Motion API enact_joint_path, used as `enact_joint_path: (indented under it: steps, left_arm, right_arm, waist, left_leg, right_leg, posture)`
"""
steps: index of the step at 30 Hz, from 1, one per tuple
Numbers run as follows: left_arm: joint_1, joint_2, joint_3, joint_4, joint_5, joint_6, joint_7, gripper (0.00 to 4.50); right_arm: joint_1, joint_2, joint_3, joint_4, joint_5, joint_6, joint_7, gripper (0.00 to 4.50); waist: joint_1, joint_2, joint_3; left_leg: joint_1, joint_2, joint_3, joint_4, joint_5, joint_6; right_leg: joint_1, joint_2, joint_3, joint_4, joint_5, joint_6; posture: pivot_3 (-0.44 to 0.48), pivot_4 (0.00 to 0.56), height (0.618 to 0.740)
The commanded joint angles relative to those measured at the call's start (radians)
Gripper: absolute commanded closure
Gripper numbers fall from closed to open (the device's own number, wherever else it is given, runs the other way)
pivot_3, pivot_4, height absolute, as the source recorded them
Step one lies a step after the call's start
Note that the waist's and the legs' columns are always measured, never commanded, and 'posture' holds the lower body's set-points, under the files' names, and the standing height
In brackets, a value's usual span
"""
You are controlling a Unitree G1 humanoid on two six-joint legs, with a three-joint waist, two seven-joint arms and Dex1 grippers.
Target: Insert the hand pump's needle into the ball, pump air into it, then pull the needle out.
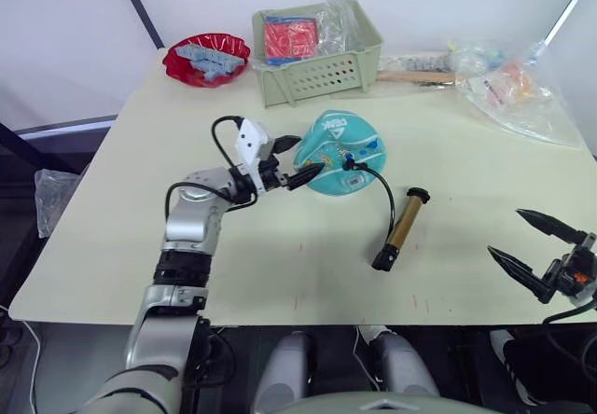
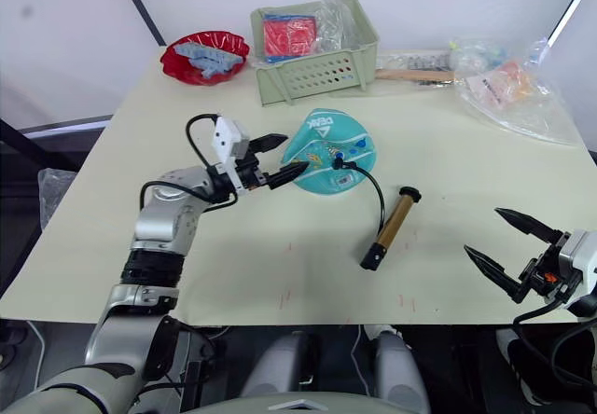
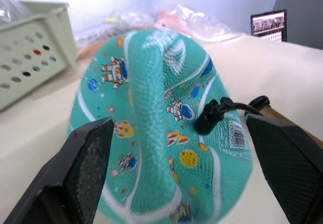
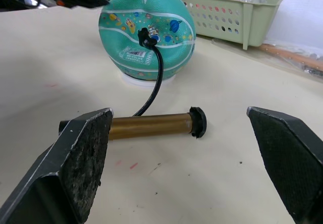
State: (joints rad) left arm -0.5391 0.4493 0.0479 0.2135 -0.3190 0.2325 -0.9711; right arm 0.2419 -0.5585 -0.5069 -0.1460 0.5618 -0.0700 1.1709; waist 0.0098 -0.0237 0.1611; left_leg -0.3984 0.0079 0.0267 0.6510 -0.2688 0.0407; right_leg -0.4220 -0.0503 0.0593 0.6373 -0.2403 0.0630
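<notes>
Pump hose plugged into the ball, both my tools released.

At frame centre the teal-turquoise rubber ball with cartoon prints (image 1: 339, 153) sits on the pale desk (image 1: 140, 227), dented and partly flat, the needle's black fitting (image 1: 351, 163) stuck in its side. My left tool (image 1: 297, 160) spreads its fingers around the ball's left edge without clamping it. The gold-bronze hand pump (image 1: 401, 229) lies right of centre, joined by its thin black hose (image 1: 385, 190). My right tool (image 1: 530, 251) hangs spread wide at lower right.
</notes>
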Motion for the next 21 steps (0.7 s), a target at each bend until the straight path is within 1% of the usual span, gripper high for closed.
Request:
enact_joint_path:
  steps: [1, 6, 9, 13, 21]
  left_arm:
    - [0.056, 0.038, 0.044, -0.096, -0.054, 0.019, -0.022, 0.1]
    - [0.154, 0.087, 0.077, -0.18, -0.103, 0.051, -0.03, 0.1]
    - [0.255, 0.126, 0.108, -0.216, -0.102, 0.032, -0.035, 0.1]
    - [0.37, 0.169, 0.142, -0.234, -0.098, -0.012, -0.061, 0.1]
    - [0.493, 0.226, 0.199, -0.215, -0.103, -0.078, -0.101, 0.1]
  right_arm:
    - [0.011, -0.001, -0.006, -0.004, 0.023, -0.029, 0.002, 0.0]
    - [0.015, -0.003, 0.004, 0.015, 0.016, -0.05, 0.001, 0.0]
    - [0.024, -0.012, 0.012, 0.037, -0.002, -0.071, 0.009, 0.0]
    - [0.029, -0.019, 0.011, 0.059, -0.003, -0.086, 0.005, 0.0]
    - [0.041, -0.047, -0.018, 0.099, 0.019, -0.113, 0.034, 0.0]
  waist:
    - [0.0, 0.0, 0.0]
    - [0.002, -0.001, 0.0]
    - [-0.003, -0.001, 0.0]
    - [-0.008, -0.001, 0.0]
    - [-0.019, -0.001, 0.0]
  left_leg:
    - [0.0, 0.0, 0.001, 0.0, 0.0, 0.0]
    - [0.0, 0.0, 0.008, 0.003, -0.001, 0.001]
    - [0.001, 0.0, 0.012, 0.003, -0.001, 0.002]
    - [0.003, 0.003, 0.019, 0.003, -0.004, 0.006]
    - [0.003, 0.004, 0.018, 0.004, -0.003, 0.006]
  right_leg:
    - [-0.001, 0.0, 0.002, 0.0, 0.0, 0.0]
    - [-0.005, 0.001, 0.01, 0.004, 0.002, 0.002]
    - [-0.006, 0.001, 0.014, 0.005, 0.003, 0.003]
    - [-0.01, -0.005, 0.009, 0.005, 0.006, 0.004]
    - [-0.009, -0.005, 0.006, 0.005, 0.008, 0.002]
  posture:
    - [0.0, 0.15, 0.738]
    - [0.0, 0.15, 0.738]
    - [0.0, 0.15, 0.738]
    - [0.0, 0.15, 0.738]
    - [0.0, 0.15, 0.738]
